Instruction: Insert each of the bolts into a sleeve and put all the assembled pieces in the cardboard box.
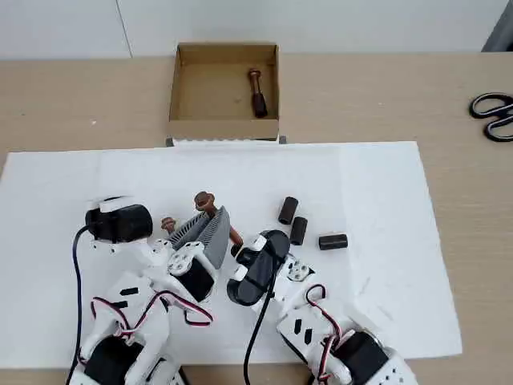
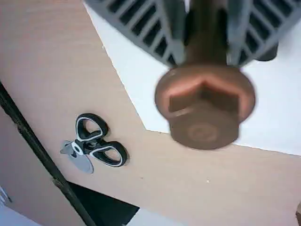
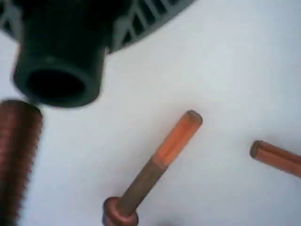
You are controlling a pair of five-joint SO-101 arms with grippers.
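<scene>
Wood table (image 1: 80, 96), white wall (image 1: 321, 24) behind; white sheet (image 1: 377, 184), cardboard box (image 1: 210, 95), scissors (image 1: 489, 119).

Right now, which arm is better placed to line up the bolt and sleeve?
Right, probably: the right gripper holds the sleeve, its mouth just beside the threaded tip of the bolt clamped in the left gripper.

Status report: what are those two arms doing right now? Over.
Left gripper shut on bolt. Right gripper shut on sleeve, beside bolt's threaded end, not on. One assembled piece in box. Nothing in the way.
</scene>
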